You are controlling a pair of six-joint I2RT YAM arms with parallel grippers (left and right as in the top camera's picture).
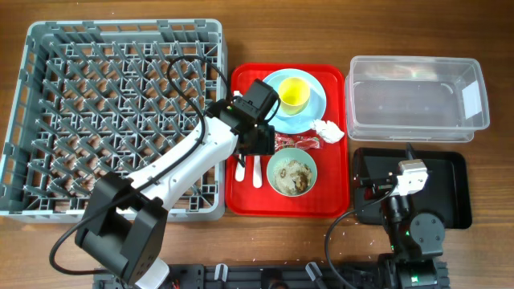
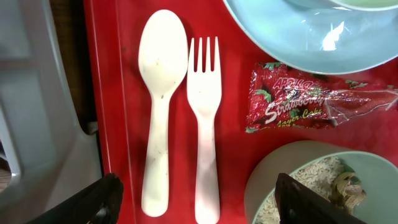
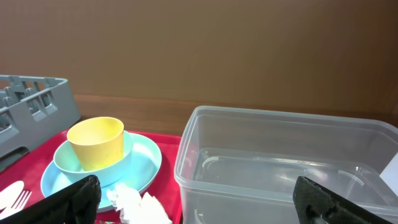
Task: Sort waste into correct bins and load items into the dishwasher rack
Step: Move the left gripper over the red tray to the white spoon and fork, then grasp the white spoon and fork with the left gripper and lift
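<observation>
A white spoon [image 2: 160,93] and a white fork [image 2: 204,106] lie side by side on the red tray [image 1: 241,197]. My left gripper [image 2: 199,202] hovers over their handles, open, touching neither. Right of them lie the red-and-silver wrapper [image 2: 311,102], a bowl of rice scraps [image 2: 311,180] and the light blue plate [image 2: 311,31]. A yellow cup [image 1: 293,94] stands in a pale bowl on that plate, with a crumpled napkin [image 1: 327,129] beside it. My right gripper [image 3: 205,202] is open above the black tray [image 1: 450,193], facing the clear tub [image 3: 286,168]. The grey rack [image 1: 48,120] fills the left.
The red tray sits between the rack and the two bins. The left arm [image 1: 177,164] reaches across the rack's right front corner. The clear tub [image 1: 418,96] stands behind the black tray. Bare wooden table shows along the front edge.
</observation>
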